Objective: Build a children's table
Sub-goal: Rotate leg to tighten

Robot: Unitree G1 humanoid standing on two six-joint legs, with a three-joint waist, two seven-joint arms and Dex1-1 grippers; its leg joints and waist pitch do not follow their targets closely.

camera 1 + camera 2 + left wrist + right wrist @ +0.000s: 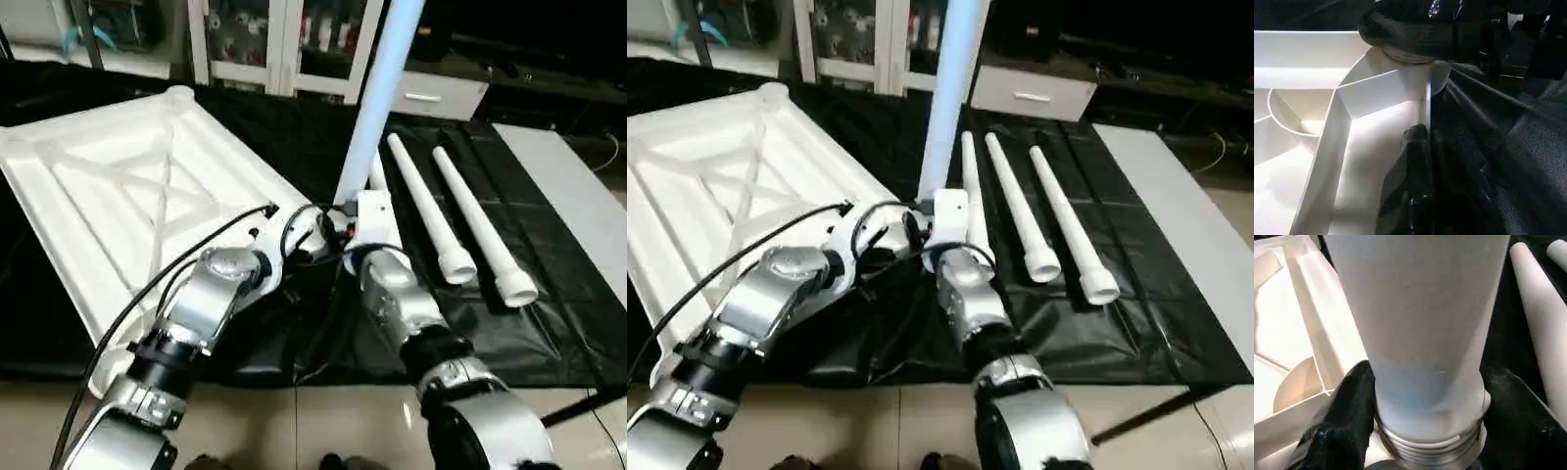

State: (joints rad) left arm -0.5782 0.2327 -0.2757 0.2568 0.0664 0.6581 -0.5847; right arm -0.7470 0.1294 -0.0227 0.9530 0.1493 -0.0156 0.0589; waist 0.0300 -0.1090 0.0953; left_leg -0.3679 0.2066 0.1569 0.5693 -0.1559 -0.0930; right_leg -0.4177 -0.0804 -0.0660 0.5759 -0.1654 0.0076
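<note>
My right gripper [1425,396] is clamped around the thick lower end of one white table leg [377,103], a black finger [1344,416] on each side just above its ribbed collar. The leg stands nearly upright, its long axis running from my gripper up and slightly to the right until it leaves the top of the head view. Its collar end points down at the near right corner of the table top [118,196].

The table top lies upside down on the black cloth [549,294], X-ribs facing up, its long sides running diagonally from far left to near right. In the right wrist view a curved socket wall [1295,382] sits inside the raised rim just beside the leg's base; I cannot tell whether the leg end is already in a corner socket.

My left gripper [1418,147] has its fingers pressed together, resting at the rim of that same corner where white plastic meets cloth.

Three more legs lie on the cloth to the right of the upright one: one [972,191] close behind my right wrist, then two [429,211] [485,230] side by side, roughly parallel, thick collared ends toward me and narrow tips pointing away. Narrow strips of cloth separate them, with wider open cloth further right and a pale floor [333,421] along the near edge.
</note>
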